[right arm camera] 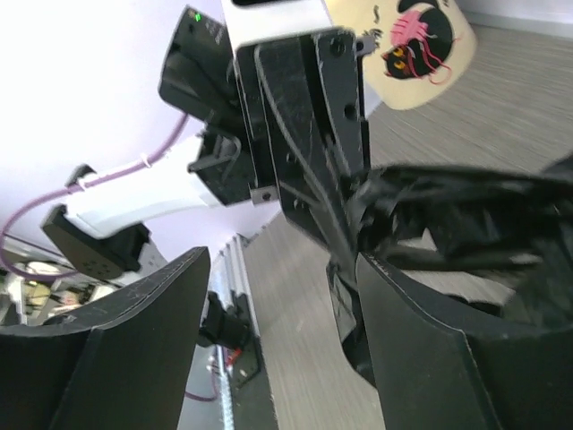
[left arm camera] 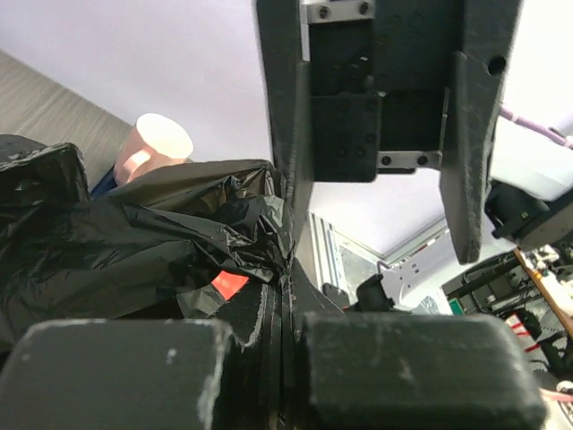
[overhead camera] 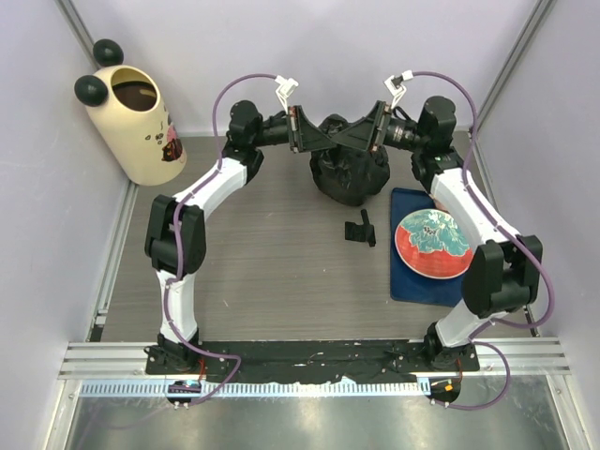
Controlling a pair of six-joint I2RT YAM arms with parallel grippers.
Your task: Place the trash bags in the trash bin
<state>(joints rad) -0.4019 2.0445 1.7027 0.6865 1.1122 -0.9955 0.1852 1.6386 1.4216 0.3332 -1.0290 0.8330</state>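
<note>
The black trash bag (overhead camera: 349,175) is a crumpled glossy heap at the back middle of the table. My left gripper (overhead camera: 323,134) is shut on its top edge; in the left wrist view (left arm camera: 288,269) black plastic (left arm camera: 134,242) is pinched between the closed jaws. My right gripper (overhead camera: 353,132) faces it from the right, open, with its jaws on either side of the left gripper's tip and the bag's edge (right arm camera: 466,224). In the right wrist view (right arm camera: 282,260) the gap between the fingers is wide. The cream trash bin (overhead camera: 131,122) stands at the far left and also shows in the right wrist view (right arm camera: 412,45).
A red bowl (overhead camera: 431,244) sits on a blue mat (overhead camera: 408,286) at the right. A small black piece (overhead camera: 361,230) lies on the table in front of the bag. A pale cup-like thing (left arm camera: 157,143) shows beyond the bag in the left wrist view.
</note>
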